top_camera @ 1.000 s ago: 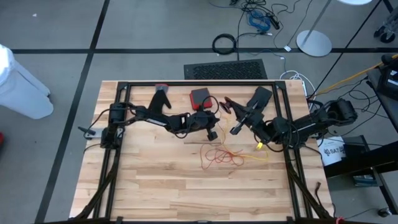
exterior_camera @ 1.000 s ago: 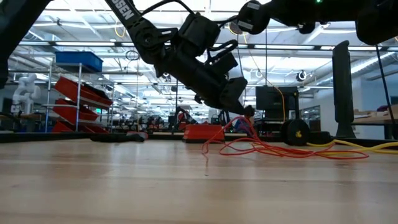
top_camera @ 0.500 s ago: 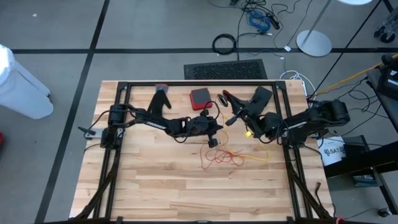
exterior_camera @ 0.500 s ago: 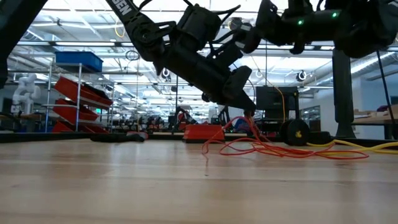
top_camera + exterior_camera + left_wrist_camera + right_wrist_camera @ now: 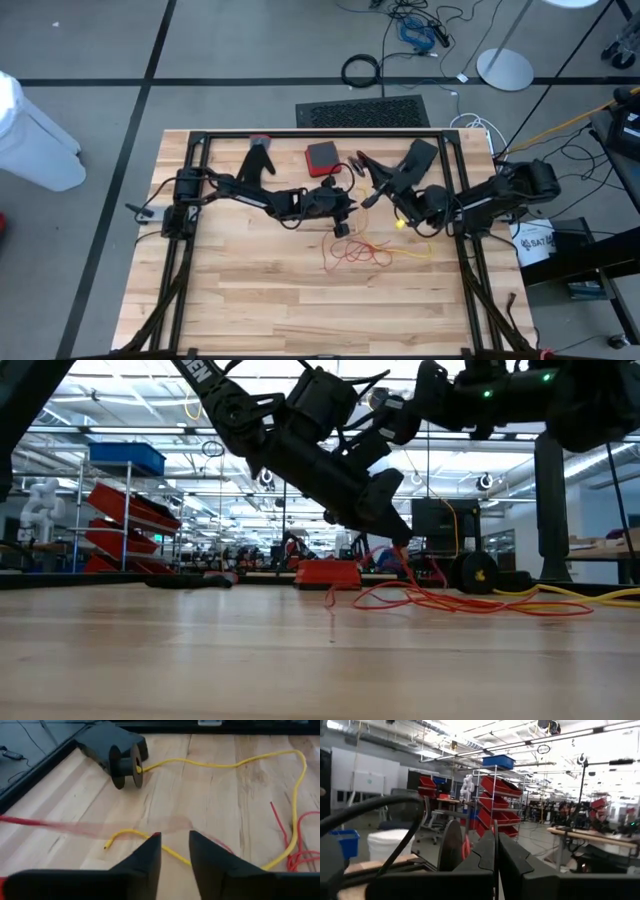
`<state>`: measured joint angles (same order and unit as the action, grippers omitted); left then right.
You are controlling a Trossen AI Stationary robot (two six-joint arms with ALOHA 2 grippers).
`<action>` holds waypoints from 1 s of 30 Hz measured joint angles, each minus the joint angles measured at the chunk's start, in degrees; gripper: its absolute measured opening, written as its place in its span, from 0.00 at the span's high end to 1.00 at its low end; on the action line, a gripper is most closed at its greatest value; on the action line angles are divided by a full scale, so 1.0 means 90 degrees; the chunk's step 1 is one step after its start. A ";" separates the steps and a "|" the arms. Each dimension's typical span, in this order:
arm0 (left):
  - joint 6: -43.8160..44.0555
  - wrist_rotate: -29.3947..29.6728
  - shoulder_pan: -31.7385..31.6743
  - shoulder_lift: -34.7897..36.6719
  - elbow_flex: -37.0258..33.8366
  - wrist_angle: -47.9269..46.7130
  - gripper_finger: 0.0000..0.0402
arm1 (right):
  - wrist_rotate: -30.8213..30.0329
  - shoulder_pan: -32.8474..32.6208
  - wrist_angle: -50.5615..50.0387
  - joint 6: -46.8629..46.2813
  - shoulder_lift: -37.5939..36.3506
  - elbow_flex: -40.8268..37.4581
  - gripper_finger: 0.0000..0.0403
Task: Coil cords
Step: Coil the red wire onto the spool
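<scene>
Wood plank table (image 5: pixel 250 300) with a black metal frame around it, grey floor beyond, looking straight down. Left gripper (image 5: pixel 343 222) hangs just above the middle of the table, right at the upper end of the thin red cord (image 5: pixel 352 252), which sits in a loose tangle running toward the front edge. From up here I honestly can't tell if it touches the cord. Right gripper (image 5: pixel 368 197) is lifted near the back, pointing toward a flat red box (image 5: pixel 322 158). A long thin yellow cord (image 5: pixel 413 248) trails from the tangle toward the table's right side.

Low view: warehouse-type room behind with red shelving. The left gripper (image 5: pixel 398 536) slants down with its tip just over the red cord (image 5: pixel 440 600), which lies low and mostly sideways across the wood. The yellow cord (image 5: pixel 590 594) runs off the picture's right edge.

Left wrist view: the two dark fingers (image 5: pixel 145 860) stand a little apart with nothing between them. The yellow cord (image 5: pixel 225 765) loops across the wood from a black spool-like block (image 5: pixel 117 755) and passes beyond the fingertips; its loose end (image 5: pixel 107 845) is close by. A red streak (image 5: pixel 60 825) is too smeared to read.

Right wrist view: fingers (image 5: pixel 485 857) pressed together, holding a spool by its thin rim, aimed out at the room.
</scene>
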<state>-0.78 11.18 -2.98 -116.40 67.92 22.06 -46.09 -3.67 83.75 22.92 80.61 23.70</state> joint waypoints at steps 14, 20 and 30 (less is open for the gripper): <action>-0.0130 0.0732 -0.0040 0.0632 0.0010 0.0405 0.65 | -0.1014 -0.0847 0.0124 0.1495 -0.0460 0.0000 1.00; -0.0319 0.1175 -0.0041 0.1049 0.0010 0.0321 0.65 | -0.1039 -0.0979 0.0396 0.1733 -0.0473 0.0000 1.00; -0.0694 0.1546 -0.0041 0.1098 0.0007 0.0647 0.65 | -0.0871 -0.1190 0.0675 0.1882 -0.0488 0.0000 1.00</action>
<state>-7.02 25.09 -3.36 -106.52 67.99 27.88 -53.94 -14.39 89.82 39.86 76.22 23.70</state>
